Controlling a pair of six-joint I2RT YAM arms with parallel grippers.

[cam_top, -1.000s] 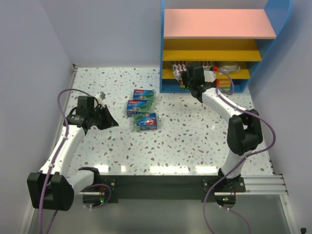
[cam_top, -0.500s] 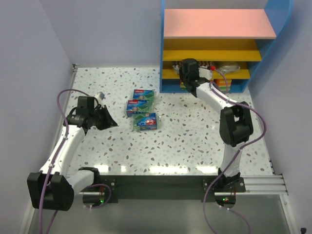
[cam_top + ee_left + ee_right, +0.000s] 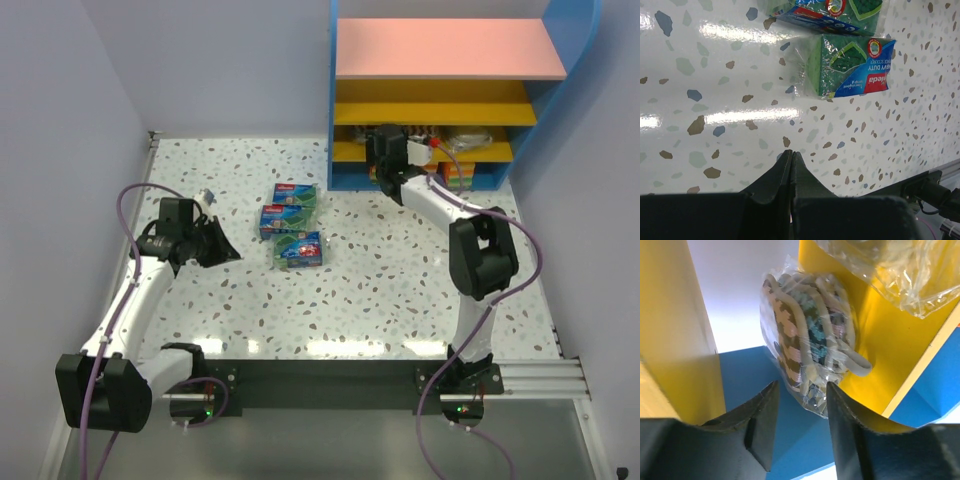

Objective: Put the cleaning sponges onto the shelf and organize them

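**Speckled desk: three packs out, one striped pad at the shelf**

Black bases of both arms sit at the near edge of the white terrazzo desk. The left end effector hangs low over bare desk on the left side with its fingers pressed together, gripping nothing. Just ahead of it in the left wrist view lies a green sponge pack in clear wrap with a blue printed label. A second pack sits close beyond, cut off by the frame edge.

From above, three flat green-and-blue packs run in a loose column mid-desk: the nearest, the middle one and the farthest. They lie close together, the farthest one near the shelf's left front corner.

The right arm stretches across to the shelf's lower level. The right end effector has its fingers apart there. Between and just beyond their tips sits a wrapped purple-white pad with wavy cream ridges, lying against a yellow board. Whether either finger touches the wrapper cannot be told. Beside it on the same board is a crinkled clear pack. Pink board tops the blue-sided shelf.
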